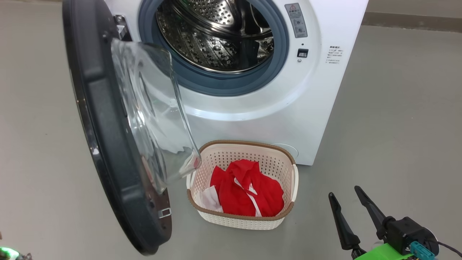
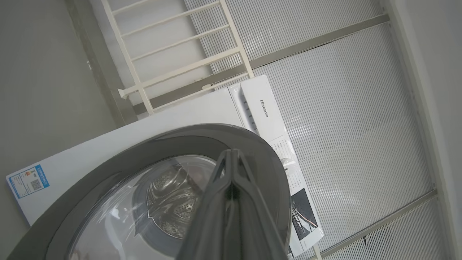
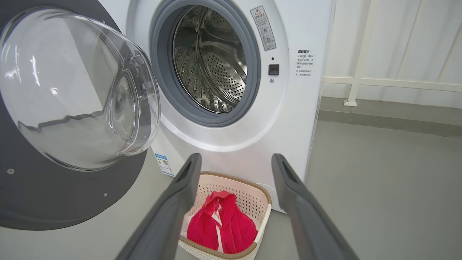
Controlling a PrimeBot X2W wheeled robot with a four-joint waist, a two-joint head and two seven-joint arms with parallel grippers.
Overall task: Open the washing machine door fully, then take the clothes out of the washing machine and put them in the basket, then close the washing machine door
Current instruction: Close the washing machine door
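- The washing machine door [image 1: 108, 144] is hanging wide open on the machine's left. Its black rim is turning edge-on to the head camera, and its glass bowl [image 1: 155, 115] is jutting toward the basket.
- The washing machine [image 1: 288, 119] is standing behind it, with the drum [image 1: 216, 39] showing bare steel. No cloth is showing in the part of the drum in view.
- The basket [image 1: 249, 143] is sitting on the floor [image 1: 397, 144] just before the machine, near the door's lower edge. The clothes [image 1: 249, 191] are lying inside it, red heaped beside a bit of white.
- Judgement: unloading is looking finished, so closing the door is the step in hand.
- Doing it well is meaning a push on the rim's outer face, far from the hinge, swinging steadily until the latch is catching. The bowl's passage past the basket's near corner is looking tight and is wanting watching.
- The left gripper [image 2: 231, 155] is pointing at the door's outer face, fingers pressed together with nothing between them. Whether the tips are touching the rim, I cannot tell.
- The right gripper [image 1: 344, 191] is hovering low at the right, well apart from door and basket. Its fingers are spreading wide and gripping nothing.
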